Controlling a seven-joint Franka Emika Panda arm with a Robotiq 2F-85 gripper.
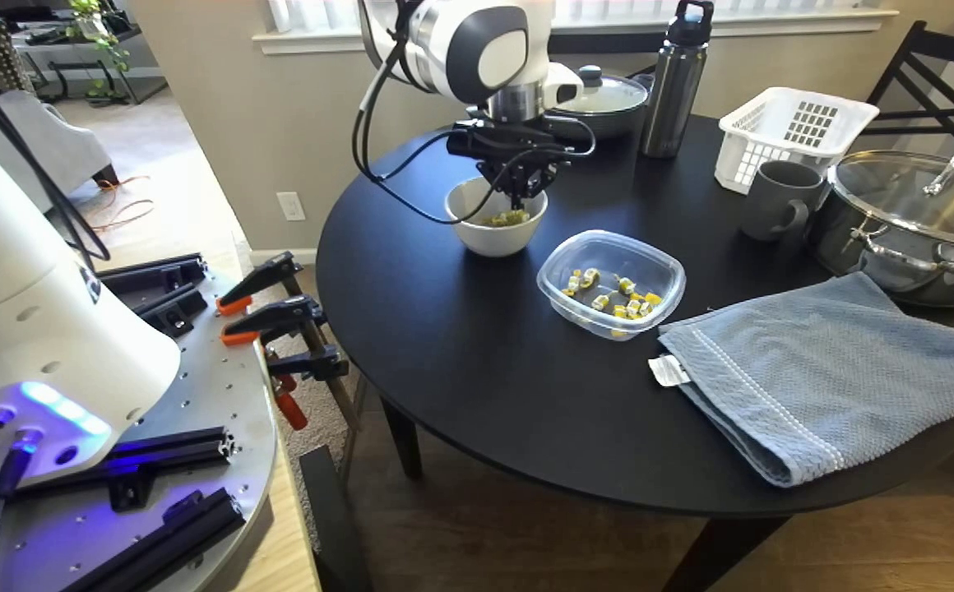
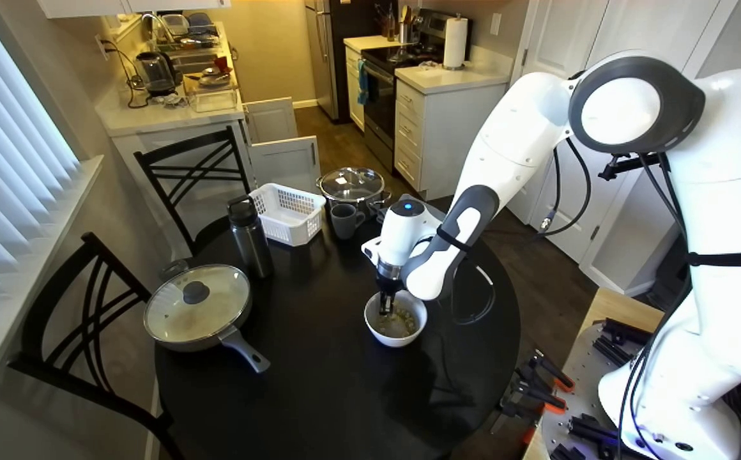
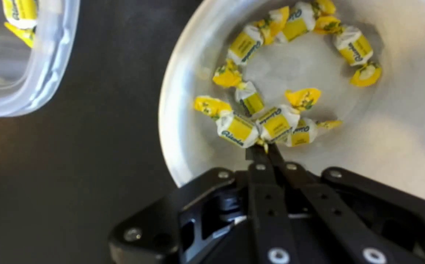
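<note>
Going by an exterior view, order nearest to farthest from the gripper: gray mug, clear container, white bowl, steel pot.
1. White bowl: directly under the gripper, which reaches down into it.
2. Clear container: beside the bowl, toward image right and the camera.
3. Gray mug: well over toward image right.
4. Steel pot: also image right, just past the mug.

At the near side, the gripper [image 3: 265,151] hangs over a pale bowl [image 3: 410,143], its tips together on the yellow wrapper end [image 3: 265,144] of a candy [image 3: 236,129]. More wrapped candies [image 3: 245,44] curve around the bowl's far side. A clear tub [image 3: 60,60] with yellow wrappers [image 3: 20,14] inside stands far left on the dark table [image 3: 121,128].
</note>
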